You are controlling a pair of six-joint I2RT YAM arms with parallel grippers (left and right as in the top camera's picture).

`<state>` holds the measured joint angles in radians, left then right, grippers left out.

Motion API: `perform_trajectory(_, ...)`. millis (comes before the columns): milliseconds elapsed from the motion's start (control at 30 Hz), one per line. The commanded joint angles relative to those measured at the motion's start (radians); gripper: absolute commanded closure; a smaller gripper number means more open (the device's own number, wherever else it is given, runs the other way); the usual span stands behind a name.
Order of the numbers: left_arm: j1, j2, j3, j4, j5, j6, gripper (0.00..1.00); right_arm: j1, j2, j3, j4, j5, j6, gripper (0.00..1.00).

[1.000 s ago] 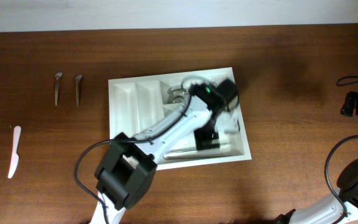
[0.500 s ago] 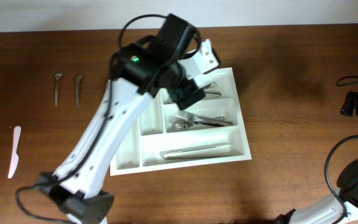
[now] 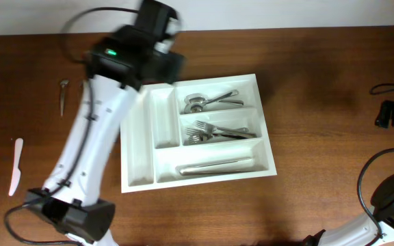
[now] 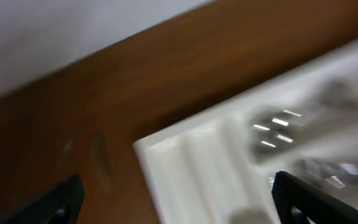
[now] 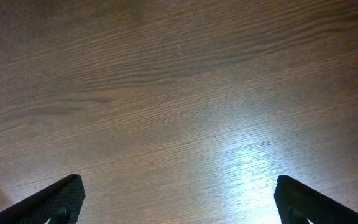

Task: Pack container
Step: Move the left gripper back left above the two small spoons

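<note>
The white cutlery tray (image 3: 137, 150) lies mid-table. Its three crosswise compartments hold spoons (image 3: 211, 101), forks (image 3: 221, 131) and knives (image 3: 217, 165); the two narrow upright ones look empty. My left gripper (image 3: 154, 27) hovers above the tray's far left corner, blurred by motion. In the left wrist view the left gripper (image 4: 179, 199) is open and empty over that tray corner (image 4: 166, 149). My right gripper (image 5: 179, 199) is open and empty over bare wood, seen at the right edge in the overhead view (image 3: 392, 113).
A small metal spoon (image 3: 63, 94) lies on the table at the far left; a second one beside it is mostly hidden by my left arm. A white plastic knife (image 3: 16, 166) lies near the left edge. A cable (image 3: 388, 87) runs at the right edge.
My left arm has swung from over the tray's right compartments up and to the left, to the tray's far left corner, uncovering the cutlery. The right arm has not moved.
</note>
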<state>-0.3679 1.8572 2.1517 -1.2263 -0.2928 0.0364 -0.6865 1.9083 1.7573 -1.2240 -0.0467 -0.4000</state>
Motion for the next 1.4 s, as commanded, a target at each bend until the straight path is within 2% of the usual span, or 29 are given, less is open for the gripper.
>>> perform_trajectory(0,0.098,0.002,0.003,-0.009,-0.085,-0.130,0.01,-0.001,-0.002,-0.003,0.002,-0.005,0.001,0.01)
perform_trajectory(133,0.174,0.002,0.003,-0.058,-0.055,-0.126,0.01,-0.001,-0.002,-0.003,0.003,-0.005,0.001,0.01)
perform_trajectory(267,0.225,0.029,-0.013,-0.036,-0.055,-0.018,0.01,-0.001,-0.002,-0.003,0.003,-0.005,0.001,0.01)
perform_trajectory(600,0.358,0.238,-0.021,0.005,-0.024,-0.013,0.01,-0.001,-0.002,-0.003,0.003,-0.005,0.001,0.01)
perform_trajectory(900,0.466,0.389,-0.021,0.018,0.272,-0.013,0.01,-0.001,-0.002,-0.003,0.003,-0.005,0.001,0.01)
perform_trajectory(1033,0.498,0.422,-0.021,0.023,0.271,-0.003,0.01,-0.001,-0.002,-0.003,0.003,-0.005,0.001,0.01)
perform_trajectory(1200,0.518,0.466,-0.021,0.048,0.272,0.093,0.01,-0.001,-0.002,-0.003,0.003,-0.005,0.001,0.02)
perform_trajectory(1367,0.530,0.489,-0.021,0.064,0.272,0.092,0.01,-0.001,-0.002,-0.003,0.003,-0.005,0.001,0.01)
